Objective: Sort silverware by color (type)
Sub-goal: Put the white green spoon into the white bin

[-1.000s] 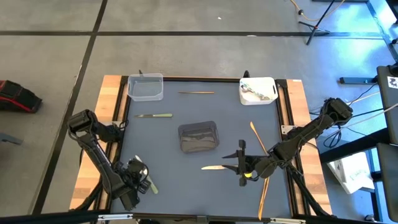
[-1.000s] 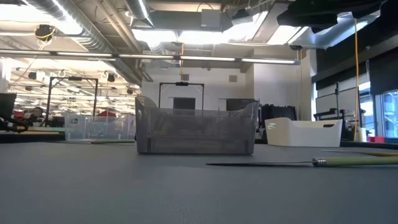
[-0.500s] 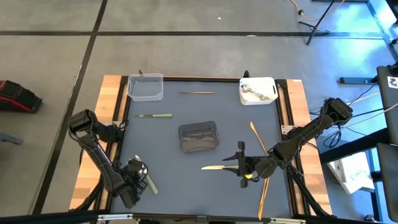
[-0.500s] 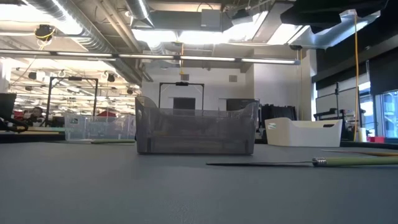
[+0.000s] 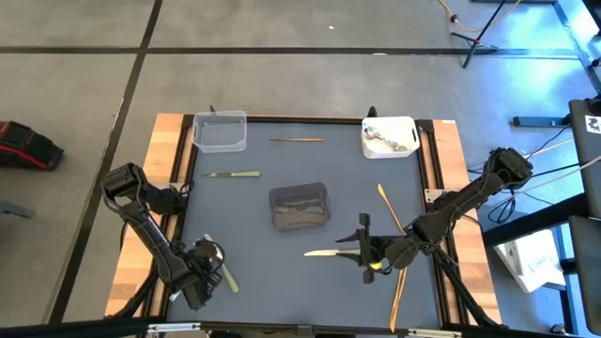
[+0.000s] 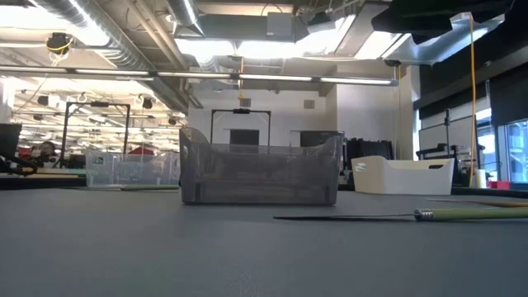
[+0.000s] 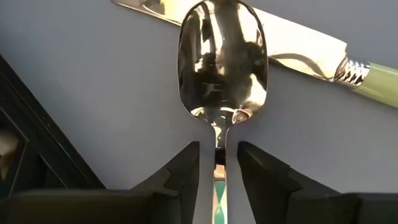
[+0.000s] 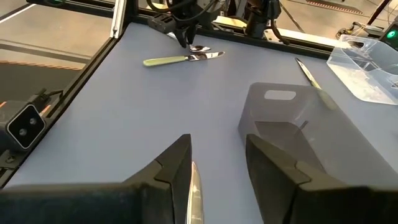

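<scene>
A shiny silver spoon [image 7: 221,62] lies near the table's near left corner, its bowl resting across the blade of a green-handled knife [image 7: 311,53]. My left gripper [image 7: 219,174] is open, with one finger on each side of the spoon's thin neck and a gap on both sides. Near the front right, my right gripper [image 5: 364,252] is open and well above the table. The blade of another green-handled knife [image 5: 324,252] lies flat on the mat well below its fingers.
A dark grey tub [image 5: 300,207] stands mid-table, a clear tub [image 5: 220,131] at the far left and a white tub [image 5: 390,136] holding silver pieces at the far right. Loose on the mat lie a green-handled knife [image 5: 235,175] and thin gold pieces [image 5: 296,140], [image 5: 390,207], [image 5: 399,291].
My left gripper has shifted slightly toward the table's near left corner; the spoon and knife lie where they were.
</scene>
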Robot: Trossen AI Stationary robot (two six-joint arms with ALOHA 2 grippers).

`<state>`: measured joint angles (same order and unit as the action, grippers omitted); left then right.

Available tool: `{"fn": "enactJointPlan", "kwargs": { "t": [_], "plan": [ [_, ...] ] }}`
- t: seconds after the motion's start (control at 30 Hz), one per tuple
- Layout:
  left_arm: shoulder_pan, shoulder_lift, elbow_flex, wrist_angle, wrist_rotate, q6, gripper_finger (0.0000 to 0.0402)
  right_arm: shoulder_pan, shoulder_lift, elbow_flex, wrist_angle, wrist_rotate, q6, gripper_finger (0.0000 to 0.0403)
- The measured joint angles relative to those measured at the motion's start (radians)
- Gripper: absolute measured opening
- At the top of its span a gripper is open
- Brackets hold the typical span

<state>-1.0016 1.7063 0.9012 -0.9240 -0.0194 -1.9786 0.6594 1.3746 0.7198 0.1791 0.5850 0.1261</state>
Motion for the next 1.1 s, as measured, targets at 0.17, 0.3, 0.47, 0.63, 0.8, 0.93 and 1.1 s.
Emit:
{"fn": "enactJointPlan", "kwargs": {
  "t": [0.17, 0.3, 0.47, 0.63, 0.8, 0.93, 1.1],
  "plan": [
    [0.0, 0.001, -0.001, 0.008, -0.002, 0.025, 0.0069, 0.0, 0.0, 0.0, 0.0, 0.002, 0.0, 0.0138],
    [0.0, 0.002, 0.0, 0.013, -0.003, 0.026, 0.0018, 0.0, 0.0, 0.0, 0.0, 0.002, 0.0, 0.0138],
    [0.0, 0.007, 0.03, -0.023, -0.002, 0.048, 0.0019, 0.0, 0.0, 0.0, -0.001, 0.003, -0.001, 0.0138],
    [-0.002, 0.008, 0.163, -0.183, -0.06, 0.07, 0.0019, 0.0, 0.0, 0.0, -0.001, 0.002, -0.001, 0.0138],
    [-0.005, 0.008, 0.295, -0.222, -0.399, 0.172, 0.0018, 0.0, 0.0, 0.0, 0.003, -0.045, -0.001, 0.0138],
    [-0.003, 0.007, 0.341, -0.144, -0.772, 0.368, 0.0019, 0.0, 0.0, 0.0, 0.006, -0.074, 0.0, 0.0138],
    [0.034, 0.006, 0.329, 0.046, -1.091, 0.674, 0.0019, 0.0, 0.0, 0.0, 0.022, -0.081, -0.001, 0.0138]
  ]
}}
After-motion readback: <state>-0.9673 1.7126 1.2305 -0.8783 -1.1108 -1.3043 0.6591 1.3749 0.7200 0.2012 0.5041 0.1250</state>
